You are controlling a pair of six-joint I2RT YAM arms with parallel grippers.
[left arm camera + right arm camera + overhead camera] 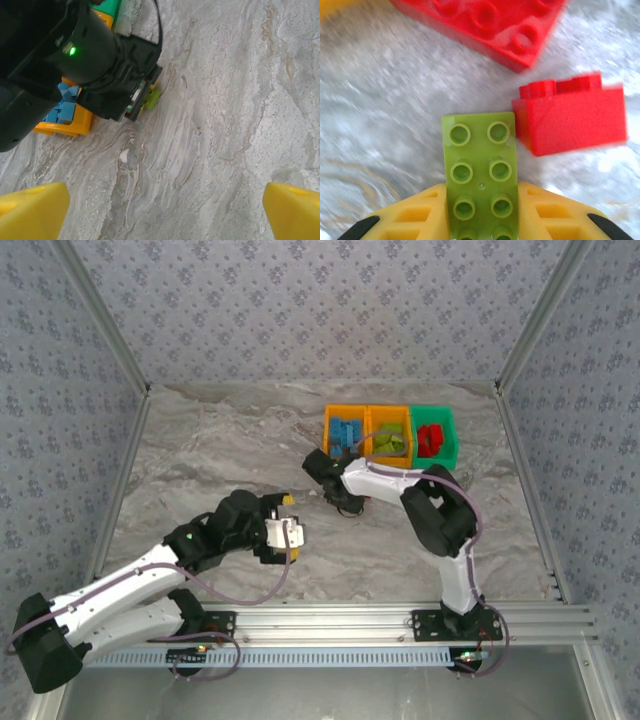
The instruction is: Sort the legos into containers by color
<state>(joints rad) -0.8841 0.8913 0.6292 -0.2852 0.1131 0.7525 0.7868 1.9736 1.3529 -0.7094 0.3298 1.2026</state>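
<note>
1. Three bins stand in a row at the far right of the table (pixel 220 440). The left bin (pixel 327 430) holds blue bricks (pixel 346 433), the middle bin (pixel 390 408) holds green ones, and the green bin (pixel 455 440) holds red ones. Most of the sorting looks done.
2. My right gripper (pixel 480 196) is clamped on a green brick (pixel 479 160), studs toward the camera, low by the table just in front of the bins.
3. Two loose reds lie just beyond it: a flat red (pixel 485 22) and a near red (pixel 570 120), the latter right beside the green brick's corner.
4. My left gripper (pixel 290 532) hangs empty, jaws wide apart, over bare table to the left.
5. Left to do, I judge: the green brick goes to the middle bin and both reds to the green bin. More strays may hide under my right arm, since the top view is too small to tell.
</note>
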